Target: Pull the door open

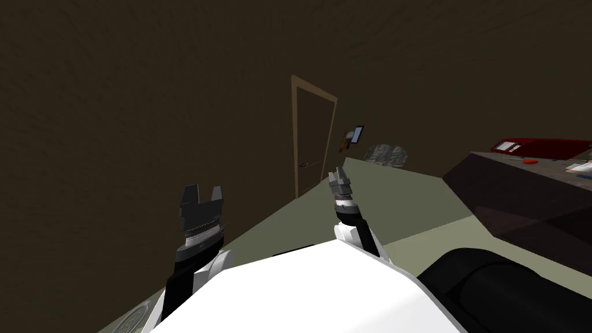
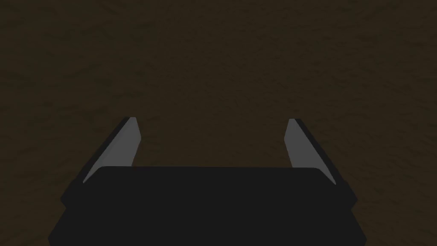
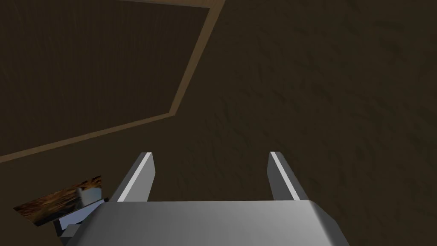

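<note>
dark brown walls [image 1: 144, 115] close the room ahead of us, above a dull green floor [image 1: 358, 196]. our left gripper [image 1: 201, 195] is raised on a forearm that points up at the wall, its two fingers [image 2: 126, 145] standing wide apart with nothing between them. beyond it and to its right, well apart from both hands, the door [image 1: 314, 139] stands shut in a light brown frame [image 1: 295, 133], its long axis upright. its small handle [image 1: 304, 165] lies crosswise near the edge on the left gripper's side. our right gripper [image 1: 339, 175] is turned edge-on and points toward the door, fingers parted and empty, aimed at the wall just past a corner of the frame. right of that hand hangs a small picture [image 1: 354, 134], and further right stands a dark counter [image 1: 520, 196].
</note>
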Available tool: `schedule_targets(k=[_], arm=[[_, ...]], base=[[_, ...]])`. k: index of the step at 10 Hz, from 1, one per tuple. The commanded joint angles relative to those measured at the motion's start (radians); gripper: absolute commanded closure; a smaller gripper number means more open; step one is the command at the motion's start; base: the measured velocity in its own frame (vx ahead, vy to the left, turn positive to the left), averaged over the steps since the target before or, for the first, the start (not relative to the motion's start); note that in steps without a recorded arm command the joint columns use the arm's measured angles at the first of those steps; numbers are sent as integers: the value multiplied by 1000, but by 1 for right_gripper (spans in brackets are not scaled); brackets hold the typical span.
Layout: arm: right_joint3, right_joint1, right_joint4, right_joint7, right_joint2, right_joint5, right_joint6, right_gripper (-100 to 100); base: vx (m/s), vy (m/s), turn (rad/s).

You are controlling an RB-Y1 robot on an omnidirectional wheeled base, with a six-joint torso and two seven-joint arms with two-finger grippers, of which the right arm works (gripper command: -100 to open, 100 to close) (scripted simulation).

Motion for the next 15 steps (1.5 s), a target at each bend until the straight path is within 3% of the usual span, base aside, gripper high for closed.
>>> schedule_targets(k=[1,15], arm=[[-2,-12,40,-8,-12,-2,-9,-100],[-15,-115,392,-82,-107,-20,-91,-100]], base=[[45,-23,97],[85,-56,97]])
